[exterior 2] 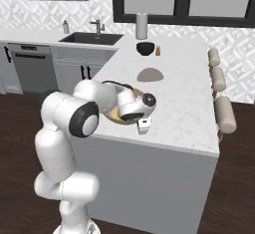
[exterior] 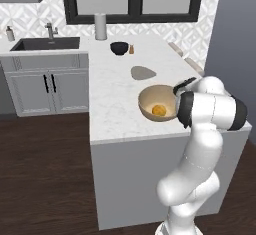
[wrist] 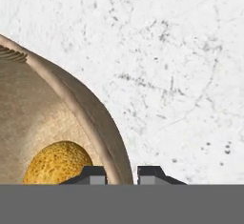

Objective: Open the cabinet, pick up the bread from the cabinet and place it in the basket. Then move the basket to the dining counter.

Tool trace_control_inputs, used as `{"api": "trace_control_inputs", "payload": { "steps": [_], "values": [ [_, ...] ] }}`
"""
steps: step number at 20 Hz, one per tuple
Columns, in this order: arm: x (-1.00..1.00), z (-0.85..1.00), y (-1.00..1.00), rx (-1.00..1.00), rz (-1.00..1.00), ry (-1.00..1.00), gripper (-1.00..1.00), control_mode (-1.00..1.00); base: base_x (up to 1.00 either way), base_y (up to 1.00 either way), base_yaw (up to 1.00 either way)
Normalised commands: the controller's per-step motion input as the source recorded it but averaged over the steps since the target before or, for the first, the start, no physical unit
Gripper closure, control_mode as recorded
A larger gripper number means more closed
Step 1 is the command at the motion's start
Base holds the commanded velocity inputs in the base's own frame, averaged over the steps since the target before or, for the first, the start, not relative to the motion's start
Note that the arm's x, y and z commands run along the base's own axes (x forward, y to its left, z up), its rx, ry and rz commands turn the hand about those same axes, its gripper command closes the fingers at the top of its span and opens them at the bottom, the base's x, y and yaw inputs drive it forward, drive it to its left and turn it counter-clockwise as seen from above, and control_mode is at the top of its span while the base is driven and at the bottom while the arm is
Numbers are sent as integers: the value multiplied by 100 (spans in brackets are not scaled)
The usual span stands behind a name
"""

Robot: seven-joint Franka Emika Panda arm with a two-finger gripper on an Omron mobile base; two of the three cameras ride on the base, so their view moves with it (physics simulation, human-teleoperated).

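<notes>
So the basket [exterior: 159,102] sat on the worktop [exterior: 115,94] close to its front edge, about midway along it, with the bread [exterior: 159,110] already inside. My fingers [wrist: 97,174] straddled the rim on the basket's right side, one tip inside and one outside, gap narrow, apparently pinching the wall. It looked like a light, fairly stiff woven bowl, so I figured the rim was the only sensible grab, though it might tilt and roll the bread.

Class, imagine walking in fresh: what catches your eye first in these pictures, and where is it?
The tan basket near the front edge of the white marble counter, with the orange-yellow bread inside. In the hand view the fingers straddle its rim. Farther back sits a small black bowl.
</notes>
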Motion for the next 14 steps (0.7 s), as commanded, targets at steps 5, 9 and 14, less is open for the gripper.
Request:
{"api": "trace_control_inputs", "payload": {
  "steps": [5,9,14],
  "values": [
    [26,-19,5,0,0,1,-100,-100,0,0,0],
    [-1,37,17,-2,0,-13,-100,-100,0,0,0],
    [-45,65,24,-5,5,-23,-100,-100,0,0,0]
  ]
}}
